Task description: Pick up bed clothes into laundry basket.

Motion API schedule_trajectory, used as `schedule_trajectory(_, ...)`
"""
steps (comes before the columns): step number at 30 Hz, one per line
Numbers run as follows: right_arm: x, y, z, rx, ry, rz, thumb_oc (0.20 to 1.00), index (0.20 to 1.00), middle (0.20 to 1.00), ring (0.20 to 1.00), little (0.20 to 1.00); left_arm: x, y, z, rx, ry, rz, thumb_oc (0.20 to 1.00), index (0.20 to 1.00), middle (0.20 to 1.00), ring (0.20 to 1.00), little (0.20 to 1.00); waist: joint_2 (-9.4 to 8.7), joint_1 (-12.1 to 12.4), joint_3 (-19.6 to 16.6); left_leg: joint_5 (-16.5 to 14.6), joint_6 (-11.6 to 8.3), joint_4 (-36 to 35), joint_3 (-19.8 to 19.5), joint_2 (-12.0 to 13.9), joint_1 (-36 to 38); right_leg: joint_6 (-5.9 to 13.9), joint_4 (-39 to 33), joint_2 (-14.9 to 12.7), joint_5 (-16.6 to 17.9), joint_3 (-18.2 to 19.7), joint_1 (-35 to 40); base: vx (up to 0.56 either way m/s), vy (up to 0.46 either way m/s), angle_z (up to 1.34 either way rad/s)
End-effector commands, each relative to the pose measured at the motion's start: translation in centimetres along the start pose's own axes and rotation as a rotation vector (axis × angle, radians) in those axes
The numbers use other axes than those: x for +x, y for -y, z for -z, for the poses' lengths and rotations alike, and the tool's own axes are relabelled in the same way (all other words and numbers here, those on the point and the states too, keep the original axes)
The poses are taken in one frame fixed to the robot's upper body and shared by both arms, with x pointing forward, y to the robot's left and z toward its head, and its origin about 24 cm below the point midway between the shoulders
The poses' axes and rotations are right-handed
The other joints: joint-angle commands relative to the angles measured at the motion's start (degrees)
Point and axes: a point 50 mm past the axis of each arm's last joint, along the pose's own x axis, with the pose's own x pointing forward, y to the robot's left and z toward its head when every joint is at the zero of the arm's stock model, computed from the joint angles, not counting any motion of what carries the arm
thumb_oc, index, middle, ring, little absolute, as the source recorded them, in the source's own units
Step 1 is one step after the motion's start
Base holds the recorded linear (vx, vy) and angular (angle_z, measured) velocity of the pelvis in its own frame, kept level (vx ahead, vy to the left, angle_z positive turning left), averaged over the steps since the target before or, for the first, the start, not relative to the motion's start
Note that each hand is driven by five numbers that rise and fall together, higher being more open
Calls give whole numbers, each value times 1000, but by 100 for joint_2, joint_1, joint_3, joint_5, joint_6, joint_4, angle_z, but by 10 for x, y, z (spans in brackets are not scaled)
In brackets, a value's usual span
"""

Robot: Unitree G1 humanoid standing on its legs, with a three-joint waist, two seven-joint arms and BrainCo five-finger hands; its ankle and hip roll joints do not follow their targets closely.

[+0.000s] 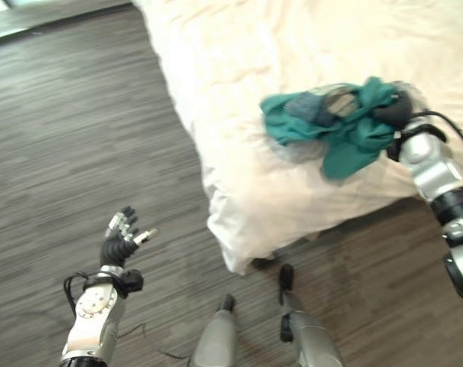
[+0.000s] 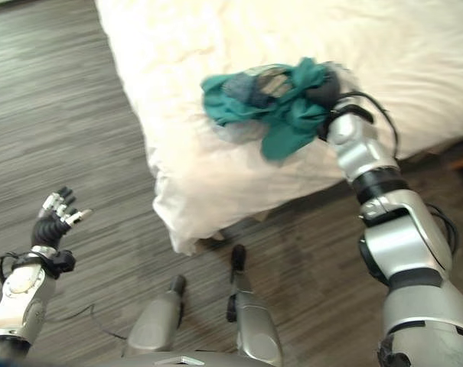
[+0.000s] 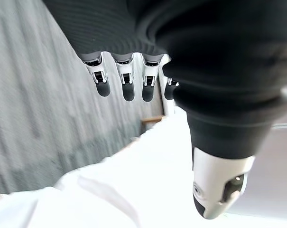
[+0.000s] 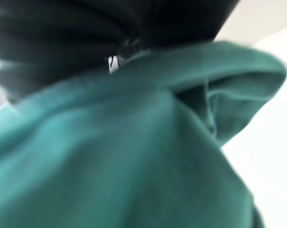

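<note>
A pile of green clothes (image 1: 334,122) is held above the big white bed (image 1: 239,69), close to the bed's near edge. Some grey cloth is mixed into the pile. No words or labels can be read on the clothes or the bed. The right hand (image 1: 396,113) reaches into the right side of the pile, and green cloth drapes over it. In the right wrist view the green cloth covers the fingers, so I cannot tell if they are open or closed. The left hand (image 1: 122,237) hangs over the dark wood floor (image 1: 78,138), well apart from the bed. Its fingers (image 3: 128,85) are loose and spread, holding nothing.
</note>
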Motion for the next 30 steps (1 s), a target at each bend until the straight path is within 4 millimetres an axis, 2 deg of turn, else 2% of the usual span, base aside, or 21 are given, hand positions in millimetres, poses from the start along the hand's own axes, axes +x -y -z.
schedule_trajectory(1,-6,35,-41,50,236,119,200,200,200,200,200,-10,-4,-21,23,88,46,1000,1000,1000,1000,1000,374,-217,-361,794,-242,-1805,755,439,1219,590,18,-283,235,-205,326,-101,123,-66)
schedule_trajectory(2,-8,34,-39,52,231,118,200,200,200,200,200,-11,-4,-21,28,86,49,1000,1000,1000,1000,1000,351,-189,-364,794,-237,-1805,762,433,1230,596,18,-287,241,-196,334,-197,134,-97)
schedule_trajectory(3,-25,32,-39,104,273,133,200,200,200,200,200,-14,-5,-22,27,92,39,1000,1000,1000,1000,1000,367,-245,-315,832,-171,-1805,917,462,1290,616,159,-329,230,-410,364,-260,121,-90)
schedule_trajectory(6,-52,19,-47,203,355,117,200,200,200,200,200,-19,1,-18,17,79,42,1000,1000,1000,1000,1000,513,-147,-293,967,-101,-1805,1416,626,1265,268,938,-538,-464,-1226,600,-287,124,-79)
schedule_trajectory(8,-64,13,-48,254,367,109,200,200,200,200,200,-22,4,-15,6,65,43,1000,1000,1000,1000,1000,520,-130,-336,1011,-62,-1805,1553,637,1260,189,1177,-627,-581,-1365,708,-237,68,-136)
schedule_trajectory(9,-100,-3,-32,379,328,76,200,200,200,200,200,-36,8,-3,-24,21,39,1000,1000,1000,1000,1000,589,-150,-498,1092,22,-1754,2037,735,1223,155,1651,-922,-791,-1637,1190,-342,84,-118)
schedule_trajectory(12,-120,-15,-23,419,286,39,200,200,200,200,200,-43,10,0,-40,7,45,1000,1000,1000,1000,1000,611,-160,-622,1181,25,-1731,2438,808,1182,190,1738,-1118,-782,-1880,1482,-148,39,-129)
schedule_trajectory(13,-131,-31,-30,473,289,-28,200,200,200,200,200,-30,29,-7,-43,37,60,1000,1000,1000,1000,1000,596,-315,-730,1085,-38,-1744,2681,877,1276,296,1821,-1202,-838,-1844,1580,-131,29,-126)
schedule_trajectory(14,-143,-45,-20,494,224,-67,200,200,200,200,200,-24,44,-14,-57,77,86,1000,1000,1000,1000,1000,587,-439,-810,1149,-36,-1735,2992,951,1268,307,1817,-1317,-792,-2068,1682,-182,5,-198)
schedule_trajectory(15,-154,-53,-21,486,232,-98,200,200,200,200,200,-30,54,-25,-65,137,114,1000,1000,1000,1000,1000,617,-400,-933,1235,-91,-1722,3566,1089,1298,352,1758,-1505,-691,-2501,1860,-239,-80,-286)
schedule_trajectory(18,-159,-64,-28,495,255,-138,200,200,200,200,200,-26,61,-55,-125,297,91,1000,1000,1000,1000,1000,670,-363,-1097,1448,-239,-1688,4506,1424,1417,426,1780,-1870,-456,-3563,2061,-155,-174,-355)
schedule_trajectory(19,-161,-70,-31,511,265,-176,200,200,200,200,200,-23,65,-68,-118,364,91,1000,1000,1000,1000,1000,703,-326,-1199,1521,-342,-1626,5036,1624,1563,468,1695,-2159,-256,-4348,2180,-87,-278,-244)
schedule_trajectory(20,-160,-73,-31,511,269,-194,200,200,200,200,200,-22,66,-74,-97,394,87,1000,1000,1000,1000,1000,734,-290,-1220,1557,-428,-1584,5281,1712,1664,520,1589,-2222,-140,-4663,2255,-75,-551,-419)
schedule_trajectory(21,-166,-74,-25,498,256,-233,200,200,200,200,200,-22,76,-80,-73,429,143,1000,1000,1000,1000,1000,810,-414,-1220,1760,-612,-1497,5485,1938,1775,447,1234,-1996,-257,-4720,2185,-54,-500,-379)
schedule_trajectory(23,-170,-73,-17,490,233,-239,200,200,200,200,200,-22,81,-77,-76,418,165,1000,1000,1000,1000,1000,877,-420,-1251,1874,-709,-1482,5510,2072,1755,368,946,-1757,-429,-4587,2134,0,-410,-231)
schedule_trajectory(25,-179,-68,-5,484,198,-238,200,200,200,200,200,-22,89,-67,-75,381,206,1000,1000,1000,1000,1000,981,-666,-1290,1947,-885,-1258,5665,2355,1877,281,501,-1366,-610,-4249,2018,128,-372,-117)
schedule_trajectory(26,-179,-68,-5,483,197,-240,200,200,200,200,200,-22,89,-67,-75,379,206,1000,1000,1000,1000,1000,1000,-635,-1297,1944,-909,-1221,5691,2400,1890,262,474,-1323,-616,-4226,2022,218,-222,-47)
schedule_trajectory(27,-180,-68,-5,475,207,-242,200,200,200,200,200,-23,95,-59,-100,346,219,1000,1000,1000,1000,1000,1087,-669,-1207,2184,-1076,-765,5405,2517,1818,171,307,-1028,-855,-3877,1981,247,-174,-57)
schedule_trajectory(28,-179,-69,-6,456,220,-253,200,200,200,200,200,-23,97,-53,-108,323,212,1000,1000,1000,1000,1000,1130,-529,-1119,2253,-1139,-545,4835,2455,1635,107,230,-856,-959,-3589,1973,240,-167,-93)
schedule_trajectory(29,-179,-69,-6,454,221,-251,200,200,200,200,200,-22,98,-54,-109,325,212,1000,1000,1000,1000,1000,1139,-528,-1119,2251,-1139,-516,4828,2475,1610,91,221,-844,-961,-3598,1966,226,-144,-147)
schedule_trajectory(30,-179,-74,-8,408,248,-291,200,200,200,200,200,-24,102,-42,-143,280,204,1000,1000,1000,1000,1000,1067,-336,-1001,1504,-747,-553,3195,1873,1323,-19,252,-658,-1173,-2849,1849,130,-83,-165)
